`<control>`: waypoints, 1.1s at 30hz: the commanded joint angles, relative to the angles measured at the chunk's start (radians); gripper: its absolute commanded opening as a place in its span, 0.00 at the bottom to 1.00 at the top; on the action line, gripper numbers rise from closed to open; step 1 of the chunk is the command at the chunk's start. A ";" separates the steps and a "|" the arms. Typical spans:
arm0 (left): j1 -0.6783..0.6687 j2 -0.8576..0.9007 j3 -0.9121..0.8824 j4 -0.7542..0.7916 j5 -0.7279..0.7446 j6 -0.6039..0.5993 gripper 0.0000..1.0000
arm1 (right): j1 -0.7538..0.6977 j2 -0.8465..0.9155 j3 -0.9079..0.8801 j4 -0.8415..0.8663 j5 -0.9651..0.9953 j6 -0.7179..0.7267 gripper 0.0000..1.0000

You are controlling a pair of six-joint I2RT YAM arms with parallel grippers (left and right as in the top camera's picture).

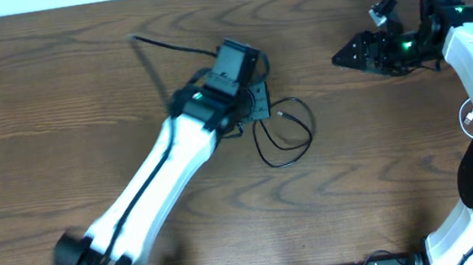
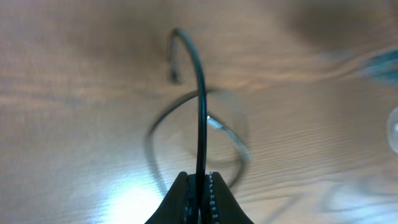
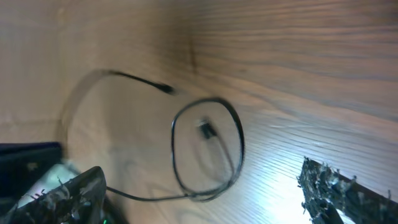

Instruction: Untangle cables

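Progress looks partial: the left gripper (image 2: pixel 198 185) is clenched on the black cable (image 2: pixel 200 106), which lies mid-frame overhead with one loop crossing itself. At upper right the right gripper (image 3: pixel 202 183) hangs spread and empty. A white cable also shows at the right, so most of the untangling seems left.

The left arm (image 1: pixel 155 175) reaches from near left across the wooden table (image 1: pixel 53 129), the left gripper (image 1: pixel 256 102) at a looped black cable (image 1: pixel 298 139); the right gripper (image 1: pixel 342 57) hangs far right, well apart
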 commanded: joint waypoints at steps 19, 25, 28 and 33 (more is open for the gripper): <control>0.014 -0.151 0.006 0.137 0.005 -0.066 0.08 | 0.280 0.045 -0.006 -0.012 0.220 0.230 0.84; 0.014 -0.151 0.006 0.136 0.005 -0.066 0.07 | 0.365 0.089 -0.011 -0.031 0.396 0.467 0.85; 0.014 -0.151 0.006 0.135 0.005 -0.066 0.07 | 0.401 0.110 -0.013 -0.039 0.434 0.522 0.81; 0.014 -0.151 0.006 0.135 0.005 -0.066 0.07 | 0.459 0.162 -0.029 -0.033 0.457 0.592 0.73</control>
